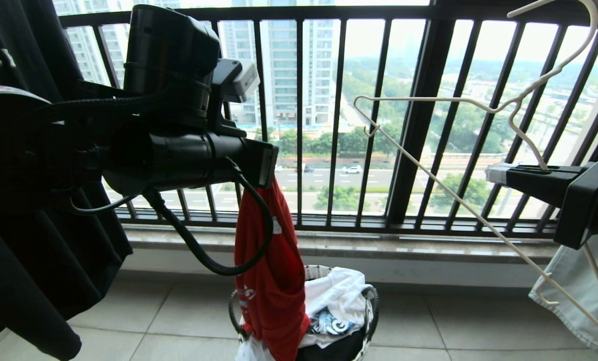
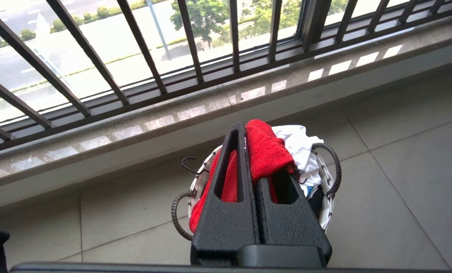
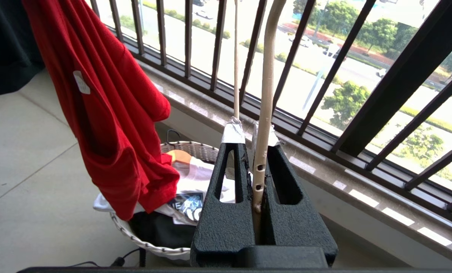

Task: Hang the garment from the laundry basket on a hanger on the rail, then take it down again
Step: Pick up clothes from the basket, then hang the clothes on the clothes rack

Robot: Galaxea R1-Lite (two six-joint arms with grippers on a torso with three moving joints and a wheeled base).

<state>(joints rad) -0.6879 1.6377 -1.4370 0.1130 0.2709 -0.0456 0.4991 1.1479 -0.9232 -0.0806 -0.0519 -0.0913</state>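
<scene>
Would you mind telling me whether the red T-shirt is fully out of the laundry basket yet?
Not fully. The left gripper holds the red T-shirt up, but its lower end still hangs inside the laundry basket.

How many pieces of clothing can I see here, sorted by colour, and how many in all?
Red: 1, the T-shirt held up by the left gripper
White: 1, in the basket
Black: 2, one hanging at left, one in the basket
Pale grey-green: 1, hanging at right
Total: 5
</scene>
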